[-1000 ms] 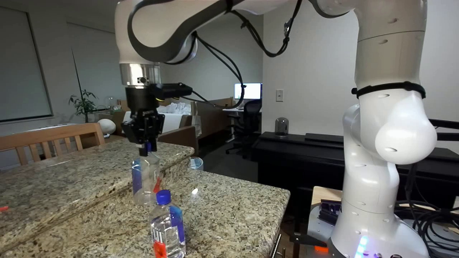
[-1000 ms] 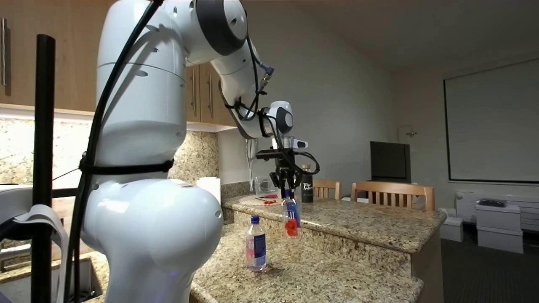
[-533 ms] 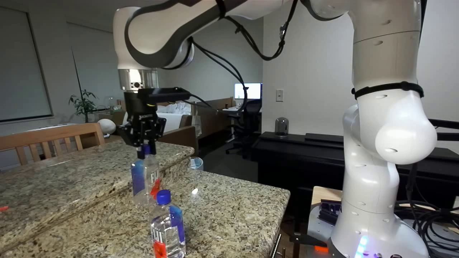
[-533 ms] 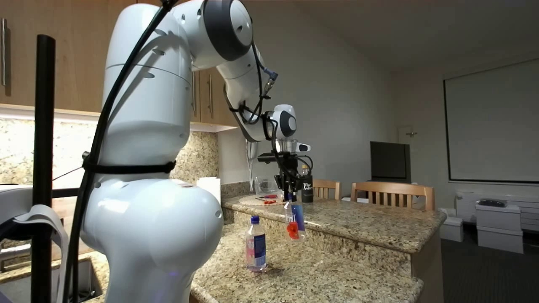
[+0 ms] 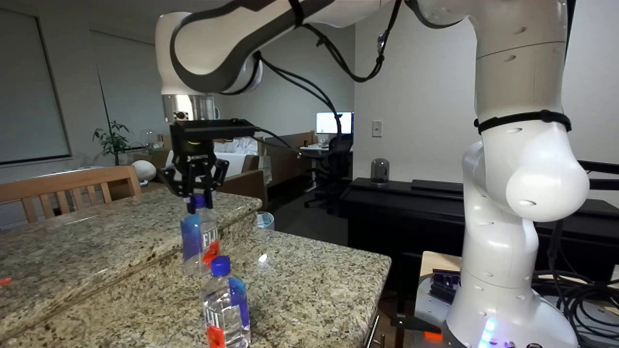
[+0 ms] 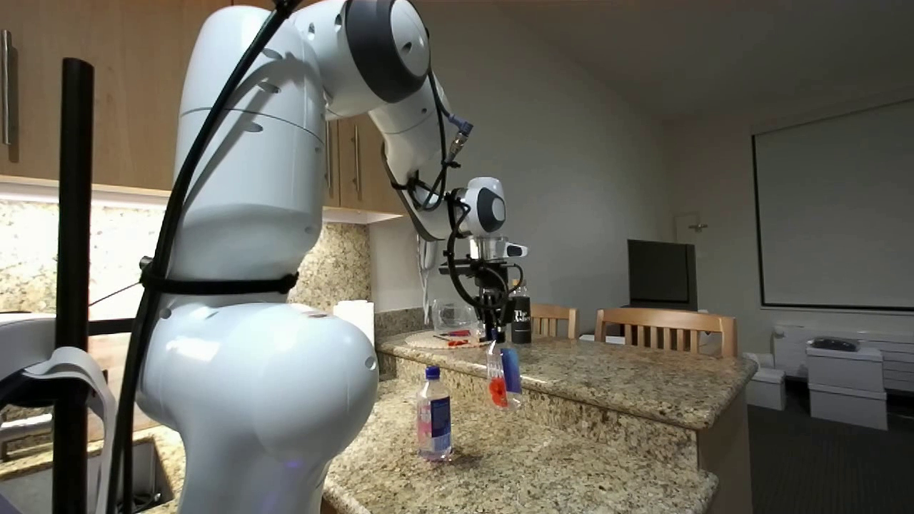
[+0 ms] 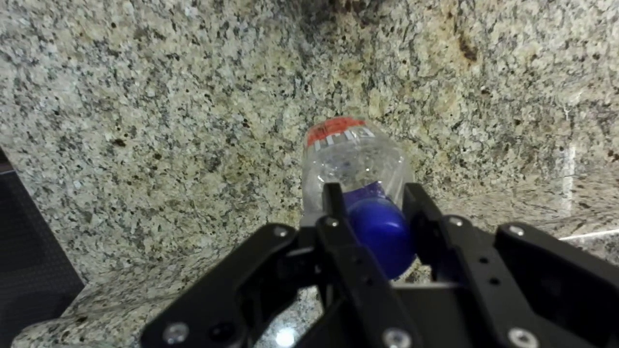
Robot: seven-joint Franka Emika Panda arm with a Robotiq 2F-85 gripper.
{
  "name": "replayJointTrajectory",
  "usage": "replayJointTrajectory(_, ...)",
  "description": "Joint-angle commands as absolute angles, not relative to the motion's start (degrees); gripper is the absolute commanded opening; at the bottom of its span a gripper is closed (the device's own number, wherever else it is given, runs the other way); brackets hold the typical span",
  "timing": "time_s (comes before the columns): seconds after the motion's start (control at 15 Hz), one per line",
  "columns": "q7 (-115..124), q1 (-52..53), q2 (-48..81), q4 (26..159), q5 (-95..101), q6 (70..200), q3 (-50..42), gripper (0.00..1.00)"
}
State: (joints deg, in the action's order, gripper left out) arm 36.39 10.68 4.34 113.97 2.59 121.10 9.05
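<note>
Bottle in hand: clear plastic water bottle, blue panel, red flower print; leans slightly. Seems to hang above the speckled lower granite counter, near the granite riser; exact gap cannot be told.
Gripper: black two-finger gripper, pointing down, clamped from both sides at the rounded blue cap.
Handling (judged): fill level cannot be made out, so light if drained, bottom-heavy if full. Thin wall likely soft, smooth, slippery; not fragile. Held this high, the body may swing.
Where to hold (judged): cap and neck, the stiffest part; a squeeze on the body would probably dent it.
Second bottle: matching clear plastic bottle with blue cap, upright on the lower counter, on the near side of the held one in an exterior view, apart from it.
Edges: in that same view the raised granite ledge runs along the left; the lower counter's outer edge lies right.
Room (judged): more to the right, over the lower counter; tighter left, at the ledge lip, and near, at the second bottle.
Farther off: black bottle with white lettering and round beige mat on the ledge; pale wooden chairs beyond.
</note>
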Motion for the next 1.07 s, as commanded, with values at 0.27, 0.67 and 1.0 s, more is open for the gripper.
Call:
replayJointTrajectory(0.27, 36.7, 10.8, 4.4, 113.9, 1.7, 121.6, 8.9, 0.35)
replayJointTrajectory(0.67, 35.8, 10.2, 12.2, 107.8, 0.4, 121.1, 7.8, 0.1)
replayJointTrajectory(1.0, 35.3, 10.6, 21.2, 99.8, -0.6, 119.7, 5.8, 0.1)
